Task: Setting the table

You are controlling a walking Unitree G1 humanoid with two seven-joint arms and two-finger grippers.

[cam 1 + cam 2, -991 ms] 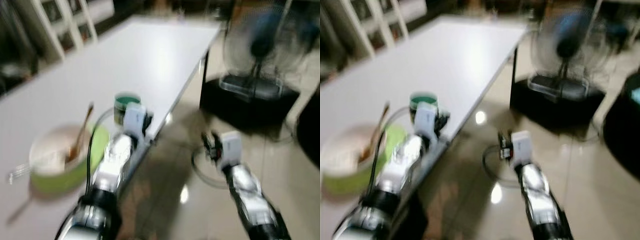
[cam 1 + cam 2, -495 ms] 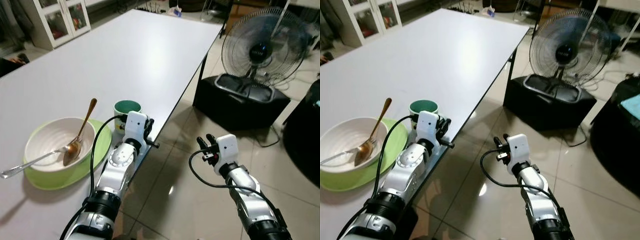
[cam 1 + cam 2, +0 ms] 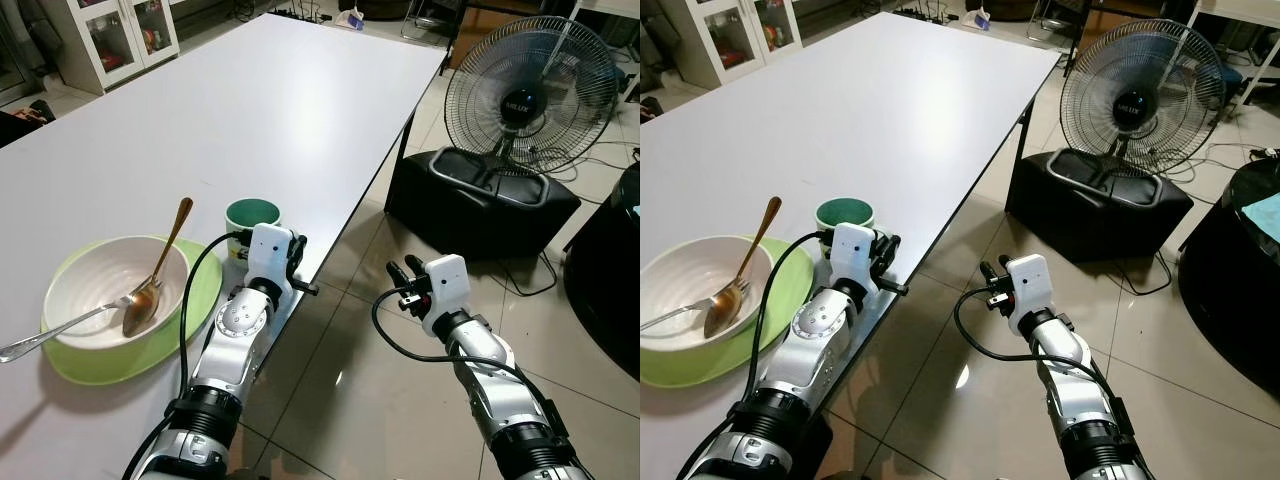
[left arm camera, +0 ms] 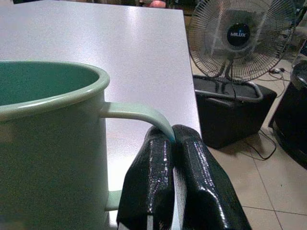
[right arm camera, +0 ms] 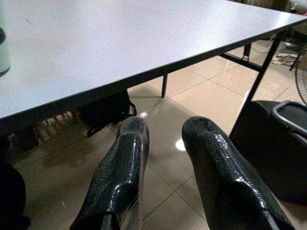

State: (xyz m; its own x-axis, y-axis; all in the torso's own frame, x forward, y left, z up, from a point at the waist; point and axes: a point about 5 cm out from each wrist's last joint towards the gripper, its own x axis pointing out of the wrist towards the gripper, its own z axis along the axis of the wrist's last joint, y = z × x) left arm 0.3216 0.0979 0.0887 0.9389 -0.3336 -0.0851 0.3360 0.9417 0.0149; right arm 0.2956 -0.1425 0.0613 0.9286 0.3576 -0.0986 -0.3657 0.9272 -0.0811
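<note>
- white bowl (image 3: pixel 105 290) on green plate (image 3: pixel 205 285), near bench (image 3: pixel 300 110) edge; holds a gold spoon (image 3: pixel 160 268) and a silver utensil (image 3: pixel 50 335), otherwise looks empty.
- green mug (image 3: pixel 252 218) just right of the plate, upright, nothing visible inside.
- left tool (image 4: pixel 173 143) pinched together on the mug handle (image 4: pixel 139 115).
- step, as judged: placing the mug beside the bowl. next move calls for releasing cleanly and backing away without tipping it.
- right tool (image 5: pixel 165 143) over the floor beside the bench, fingers slightly apart, empty.
</note>
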